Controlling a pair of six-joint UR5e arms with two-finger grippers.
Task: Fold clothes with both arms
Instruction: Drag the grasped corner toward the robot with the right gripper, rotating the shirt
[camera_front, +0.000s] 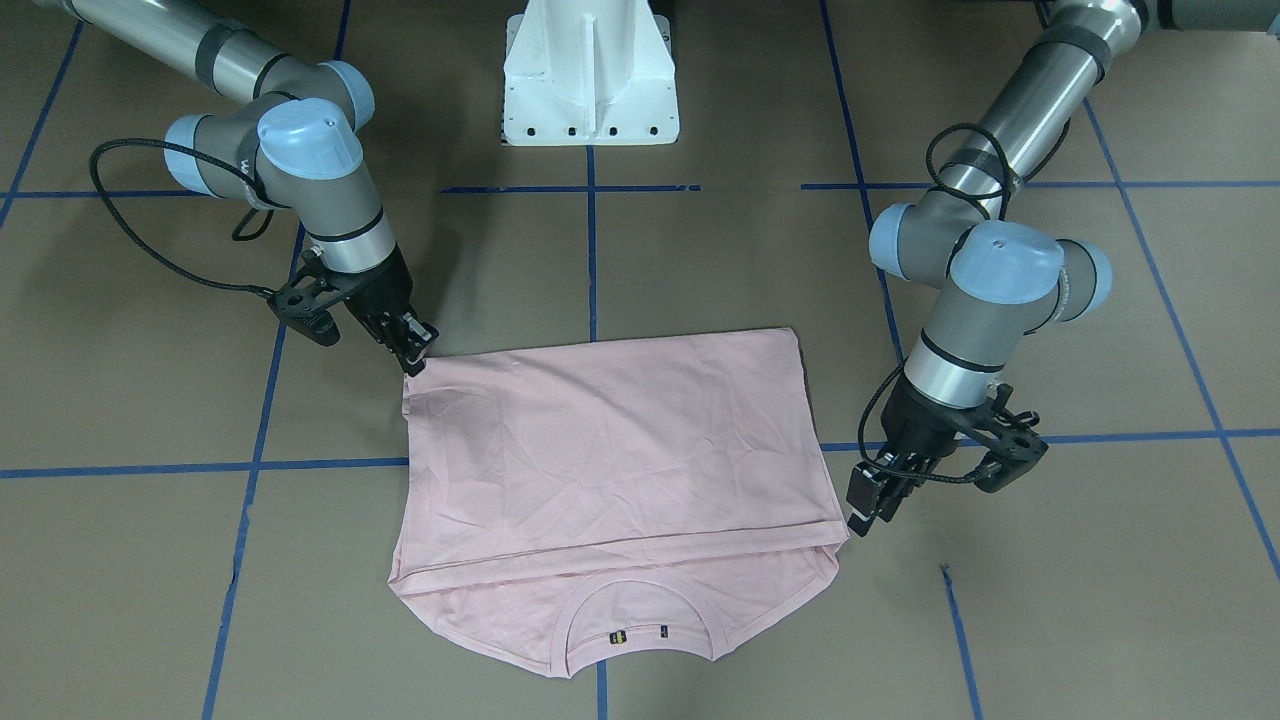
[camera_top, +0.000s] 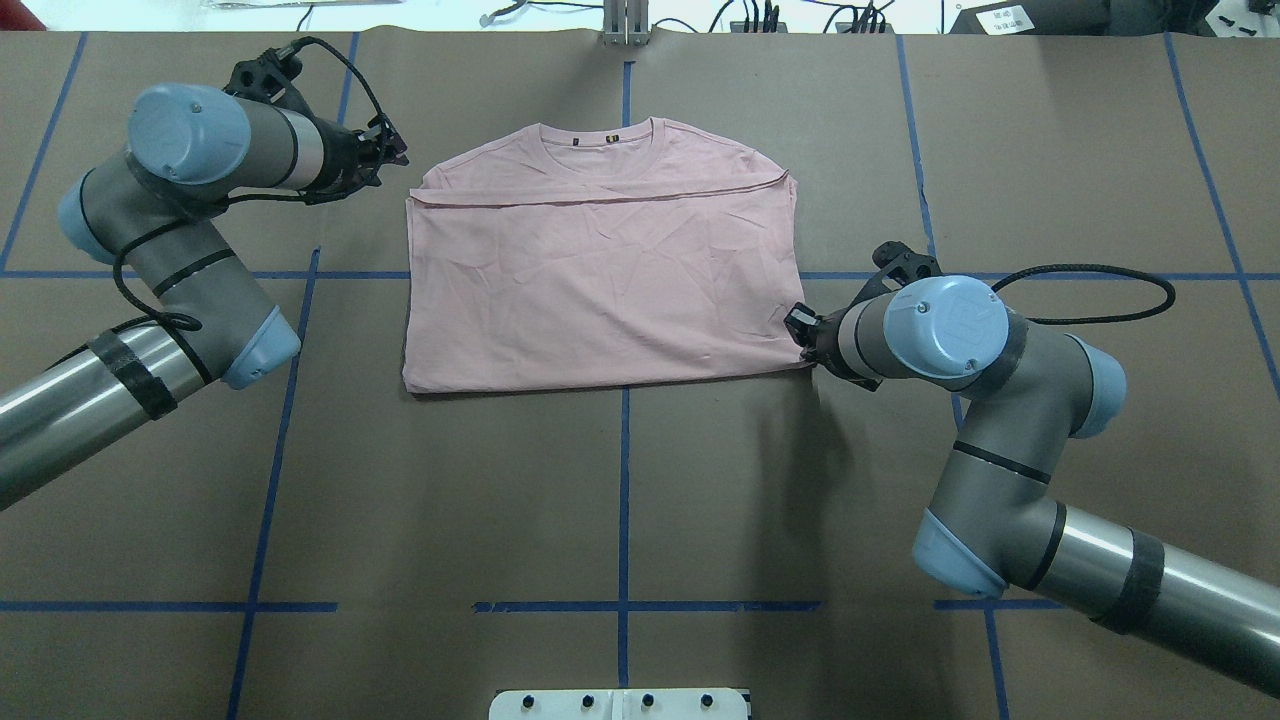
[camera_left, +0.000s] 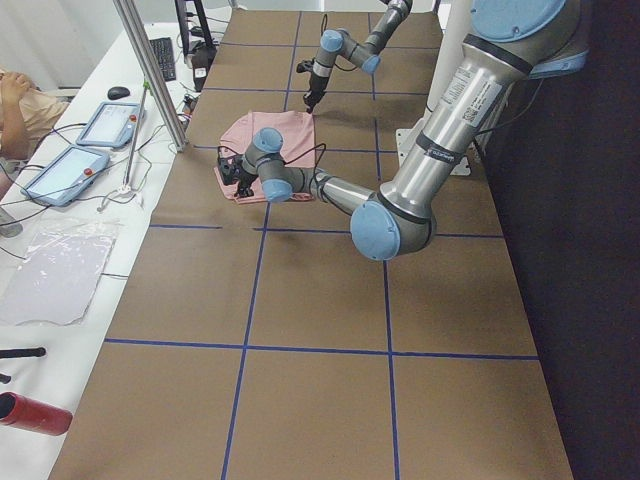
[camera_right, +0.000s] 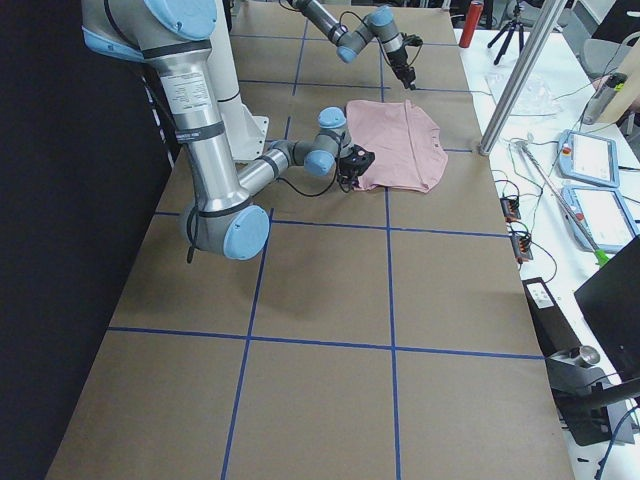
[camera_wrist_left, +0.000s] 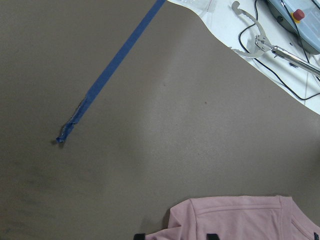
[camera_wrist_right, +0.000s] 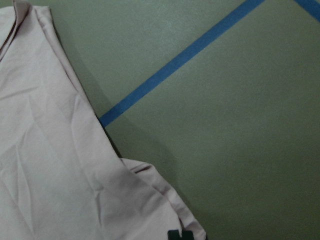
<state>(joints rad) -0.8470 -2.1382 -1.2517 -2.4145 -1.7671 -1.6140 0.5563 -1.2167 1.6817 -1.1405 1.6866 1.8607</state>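
Left gripper (camera_front: 862, 512): fingers apart, hovering just beside far corner of T-shirt (camera_front: 610, 450). Right gripper (camera_front: 415, 357): pinched on near corner. Brown surface (camera_front: 700, 270), blue tape grid (camera_front: 591, 250). T-shirt central, folded, long axis crosswise, collar (camera_front: 640, 625) away from robot.

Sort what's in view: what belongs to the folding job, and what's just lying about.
Job: pink T-shirt; left gripper; right gripper.

Lying about: tablets; keyboard; clear plastic sheet; red cylinder.
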